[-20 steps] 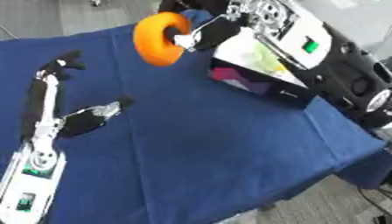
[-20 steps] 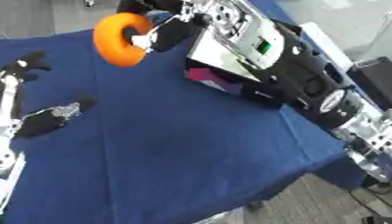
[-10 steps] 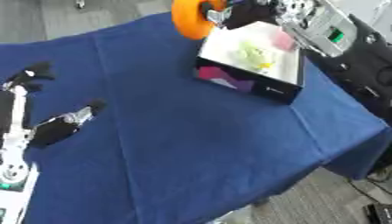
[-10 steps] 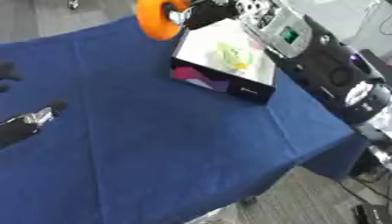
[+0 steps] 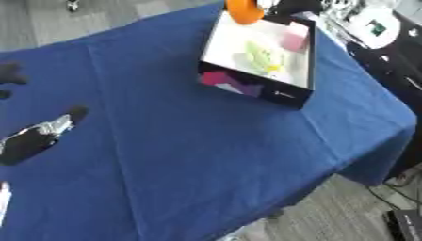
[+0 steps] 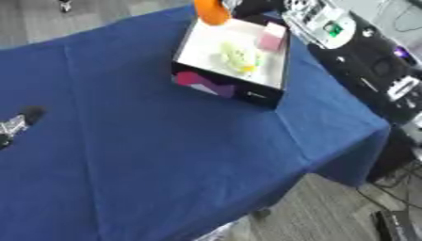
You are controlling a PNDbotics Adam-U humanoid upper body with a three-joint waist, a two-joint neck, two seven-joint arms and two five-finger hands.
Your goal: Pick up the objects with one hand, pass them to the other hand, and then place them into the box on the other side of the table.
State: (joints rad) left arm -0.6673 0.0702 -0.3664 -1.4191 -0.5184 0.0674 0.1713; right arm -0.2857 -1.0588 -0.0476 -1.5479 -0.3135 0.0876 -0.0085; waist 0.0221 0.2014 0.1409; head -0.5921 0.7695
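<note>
The orange ring hangs at the top edge of the view, over the far rim of the open box. My right hand shows only as a dark shape beside the ring and seems curled on it. The box is white inside and holds a yellow-green object and a pink block. My left hand is held open above the blue cloth at the far left, well away from the box.
The robot's right arm, black and silver with a green light, runs along the table's right side. The cloth drops off at the right corner and along the front edge, with grey floor beyond.
The camera has swung, shifting the whole picture. Relative to the box, the ring has moved from beside its left far corner to over its far rim. The left hand stays raised.
</note>
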